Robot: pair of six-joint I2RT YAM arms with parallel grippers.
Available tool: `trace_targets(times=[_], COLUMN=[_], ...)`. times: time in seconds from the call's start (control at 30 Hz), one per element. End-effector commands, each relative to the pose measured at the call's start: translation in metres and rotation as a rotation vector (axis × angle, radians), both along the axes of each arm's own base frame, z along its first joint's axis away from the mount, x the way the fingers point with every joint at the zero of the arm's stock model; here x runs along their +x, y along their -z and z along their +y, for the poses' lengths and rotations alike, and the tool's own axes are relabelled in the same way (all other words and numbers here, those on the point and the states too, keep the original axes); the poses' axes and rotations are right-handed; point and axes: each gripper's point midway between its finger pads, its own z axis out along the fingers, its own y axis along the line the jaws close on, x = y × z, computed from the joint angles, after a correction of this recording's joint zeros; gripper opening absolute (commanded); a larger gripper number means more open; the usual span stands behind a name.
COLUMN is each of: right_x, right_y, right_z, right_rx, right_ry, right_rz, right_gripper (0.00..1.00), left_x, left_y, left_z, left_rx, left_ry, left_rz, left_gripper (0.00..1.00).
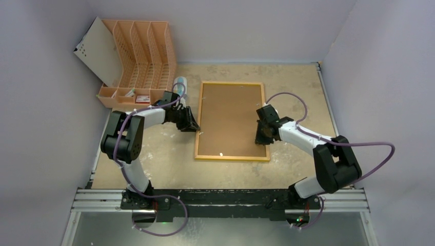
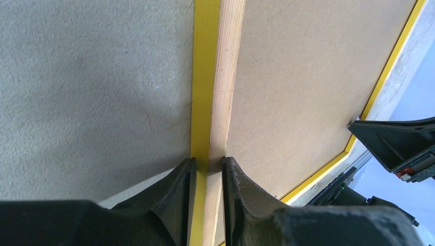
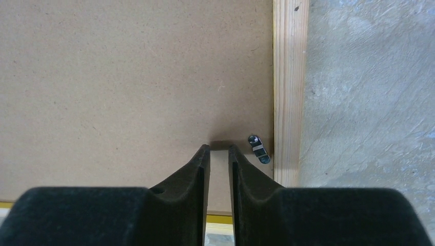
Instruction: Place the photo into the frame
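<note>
The left gripper [image 2: 208, 165] filled the bottom of its wrist view, jaws clenched across the left rail of the frame [image 2: 225, 77], one finger on the yellow outer side and the other on the side of the brown backing board [image 2: 302, 77]; the right gripper [image 3: 219, 148] hung just over that board near the frame's right rail, its jaws a thin slit apart and grasping nothing, with a small metal turn clip [image 3: 258, 149] just beside its right fingertip; the frame lay back-up in the middle of the table [image 3: 369, 102], between the two arms, with the board seated inside the wooden edge; the photo showed in no view, and whether it sat under the board could not be told; a pale sheet [image 1: 98, 51] leaned on the orange file rack [image 1: 146, 51] at the far left, and it might have been the print seen from its white back, though that was only a guess; the step in hand looked like working the retaining clips while the left arm steadied the frame; the next move probably called for the right fingertip to catch the clip's tab and swing it, without pressing hard on the board or letting the frame slide on the table.
</note>
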Motion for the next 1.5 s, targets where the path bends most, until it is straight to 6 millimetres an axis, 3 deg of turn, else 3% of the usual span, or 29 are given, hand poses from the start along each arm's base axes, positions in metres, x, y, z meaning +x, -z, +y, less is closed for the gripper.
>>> trace_targets(times=[0.0,0.43,0.77,0.97,1.1,1.23,1.37,1.47], right_x=[-0.011,0.008,0.036,0.055,0.047,0.029,0.011,0.004], right_y=[0.013,-0.002,-0.024,-0.055,-0.064,-0.048,-0.031,-0.027], right_z=[-0.025,-0.042,-0.045,-0.020,-0.024,-0.045,-0.053,-0.047], right_rx=[-0.119,-0.149,-0.157,-0.037,-0.043,-0.125,-0.138,-0.099], right_ry=[0.064,0.129,0.127,0.038,0.043,0.118,0.144,0.143], right_rz=[0.066,-0.003,-0.149,-0.255,-0.253,-0.183,-0.119,-0.092], right_gripper=[0.22,0.20,0.21,0.25,0.30,0.52,0.59,0.61], left_x=[-0.011,-0.010,-0.011,-0.005,0.002,0.010,0.018,0.016], left_y=[0.028,0.031,0.032,0.021,-0.001,-0.025,-0.049,-0.064], left_z=[0.025,0.032,0.035,0.032,0.021,0.015,0.013,-0.006], left_rx=[0.129,0.162,0.174,0.157,0.096,0.079,0.140,0.152], left_ry=[-0.022,-0.030,-0.028,-0.008,0.039,0.072,0.068,0.102], left_rz=[0.068,0.073,0.075,0.051,-0.010,-0.093,-0.182,-0.244], left_gripper=[0.26,0.25,0.25,0.27,0.34,0.39,0.43,0.44])
